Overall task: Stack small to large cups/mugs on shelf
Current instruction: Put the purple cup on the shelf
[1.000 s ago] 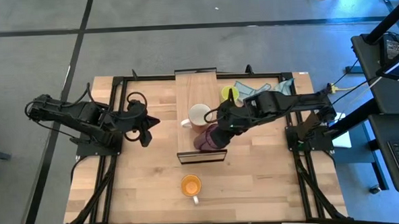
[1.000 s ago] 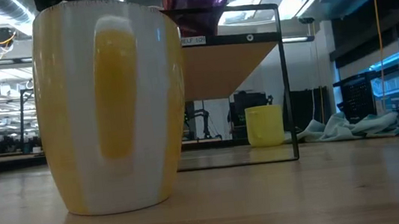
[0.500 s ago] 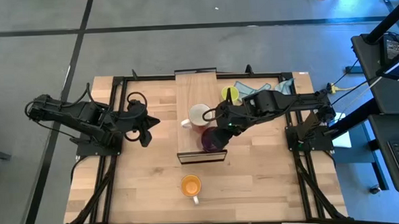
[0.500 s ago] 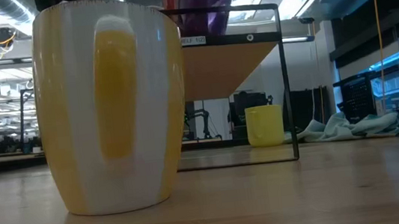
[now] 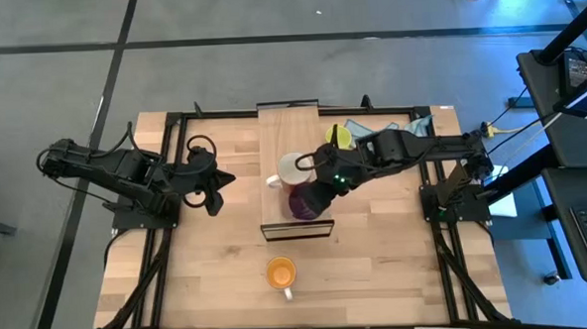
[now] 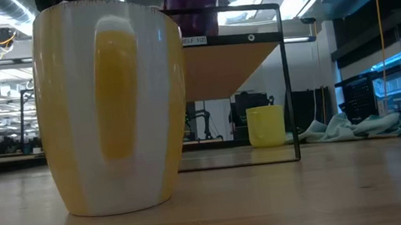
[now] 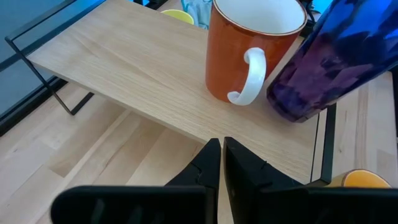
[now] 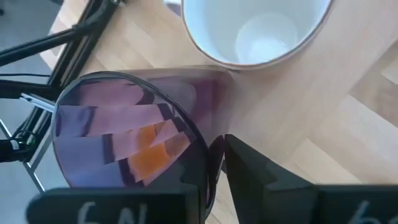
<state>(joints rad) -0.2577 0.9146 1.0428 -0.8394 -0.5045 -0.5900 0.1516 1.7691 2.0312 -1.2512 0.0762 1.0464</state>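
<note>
Progress: my right pincer (image 5: 321, 191) clamps purple mug (image 5: 303, 202) beside white-lined mug (image 5: 291, 171) on shelf (image 5: 288, 125); yellow (image 5: 337, 137), orange (image 5: 280, 274) remain on worktop (image 5: 208, 257).

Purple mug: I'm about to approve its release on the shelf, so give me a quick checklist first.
1. Right gripper clamped on the purple mug: ok, one jaw inside the rim, one outside.
2. Mug over the shelf, near its framed end: ok.
3. Mug upright: not ok, it tilts in the left wrist view.
4. Base resting on the board: cannot tell.
5. Clear of the neighbouring mug, orange outside and white inside: not ok, they look to touch.
6. Left gripper out of the way: ok, jaws shut, parked left of the shelf.
</note>
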